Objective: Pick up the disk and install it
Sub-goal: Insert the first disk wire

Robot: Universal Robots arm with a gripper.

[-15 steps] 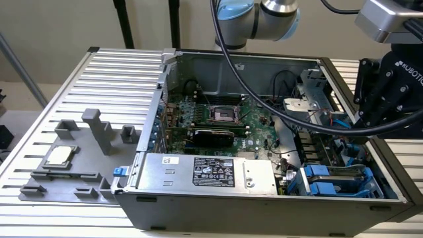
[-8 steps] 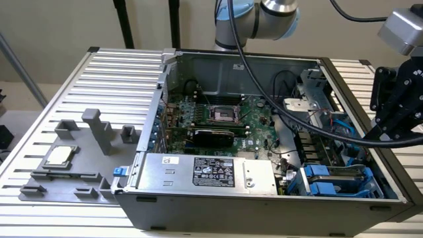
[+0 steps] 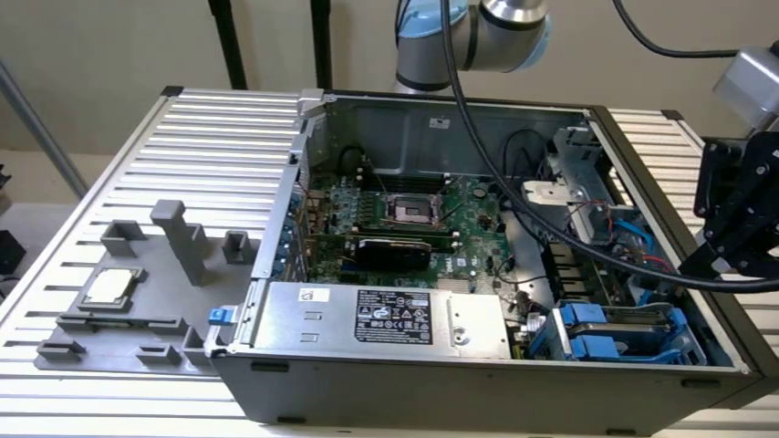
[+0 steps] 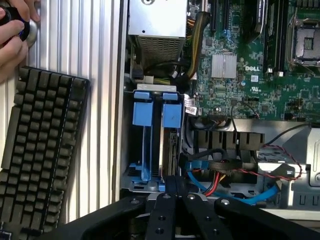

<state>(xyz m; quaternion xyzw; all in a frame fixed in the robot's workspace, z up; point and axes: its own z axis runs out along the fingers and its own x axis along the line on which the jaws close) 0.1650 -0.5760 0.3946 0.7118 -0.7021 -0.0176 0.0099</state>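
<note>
The disk point(image 4: 169, 150) stands on edge in the drive bay at the corner of the open computer case, its blue carrier tab point(image 4: 171, 116) beside a second blue tab point(image 4: 141, 112). In the exterior view the blue carriers point(image 3: 597, 330) sit at the case's near right corner. My gripper point(image 4: 176, 186) hangs just above the bay's end, its black fingers point(image 4: 162, 210) pressed together with nothing between them. In the exterior view my gripper point(image 3: 718, 255) is over the case's right wall.
A silver power-supply box point(image 3: 378, 315) lies beside the bay, with the motherboard point(image 3: 402, 219) behind it. Blue and red cables point(image 4: 215, 182) run near the bay. A grey fixture with a CPU chip point(image 3: 109, 287) sits at the exterior view's left. A black keyboard point(image 4: 40, 145) and a person's hand point(image 4: 12, 35) are beside the case.
</note>
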